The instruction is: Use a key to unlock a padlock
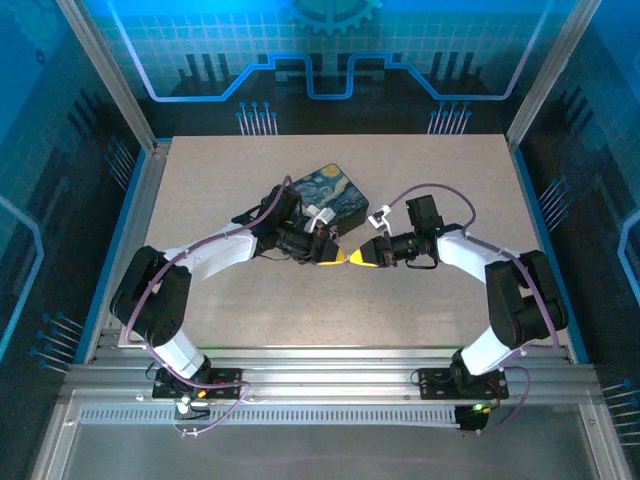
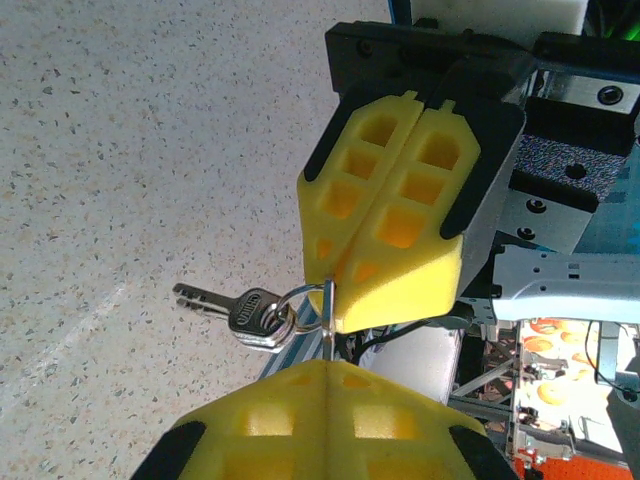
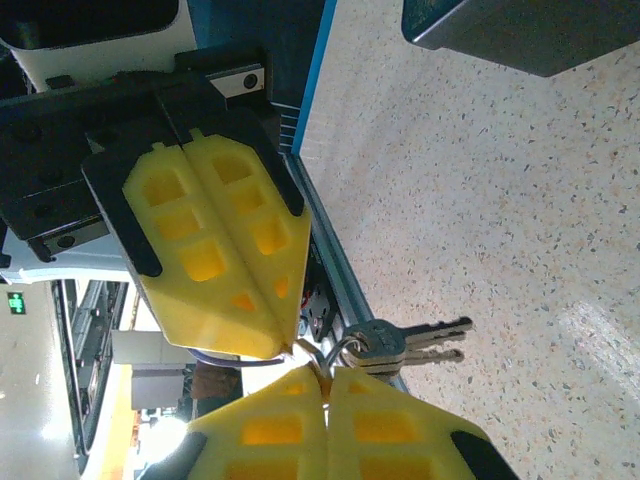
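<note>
From above: both arms bent inward, left gripper [image 1: 333,256] and right gripper [image 1: 357,257] tip to tip just in front of the box [image 1: 335,195], over the table [image 1: 250,300]. From the wrists, closer: both jaws shut, pinching the ring [image 2: 298,291] between them, keys [image 2: 245,312] sticking out sideways. Padlock too small to tell.

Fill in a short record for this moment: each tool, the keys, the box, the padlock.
left tool: shut, pinching the ring of the keys
right tool: shut, tip to tip with the left tool, on the same ring
keys: two, blades sticking out sideways, free
box: on the table behind the tools, apart from both
padlock: cannot be made out
</note>
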`<move>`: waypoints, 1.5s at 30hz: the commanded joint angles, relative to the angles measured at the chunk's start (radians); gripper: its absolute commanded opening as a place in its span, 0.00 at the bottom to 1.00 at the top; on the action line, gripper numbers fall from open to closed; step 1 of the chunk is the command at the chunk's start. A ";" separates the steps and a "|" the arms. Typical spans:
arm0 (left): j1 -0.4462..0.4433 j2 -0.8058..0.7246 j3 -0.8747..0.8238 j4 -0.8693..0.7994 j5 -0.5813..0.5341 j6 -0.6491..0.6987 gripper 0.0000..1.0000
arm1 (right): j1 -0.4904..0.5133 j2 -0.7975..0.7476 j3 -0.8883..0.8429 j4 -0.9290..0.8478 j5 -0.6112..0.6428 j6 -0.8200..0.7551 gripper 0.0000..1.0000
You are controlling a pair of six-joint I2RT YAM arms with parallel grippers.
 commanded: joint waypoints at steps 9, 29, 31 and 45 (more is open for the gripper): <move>0.020 -0.057 -0.056 0.132 0.006 -0.096 0.31 | -0.007 -0.022 -0.097 0.257 0.044 0.257 0.03; 0.019 -0.048 -0.122 0.205 -0.103 -0.139 0.44 | 0.005 -0.021 -0.095 0.324 0.049 0.313 0.01; 0.016 -0.043 -0.142 0.245 -0.092 -0.167 0.44 | 0.007 -0.014 -0.095 0.355 0.048 0.338 0.01; 0.009 -0.032 -0.168 0.346 -0.056 -0.225 0.30 | 0.072 0.041 -0.065 0.401 0.074 0.373 0.01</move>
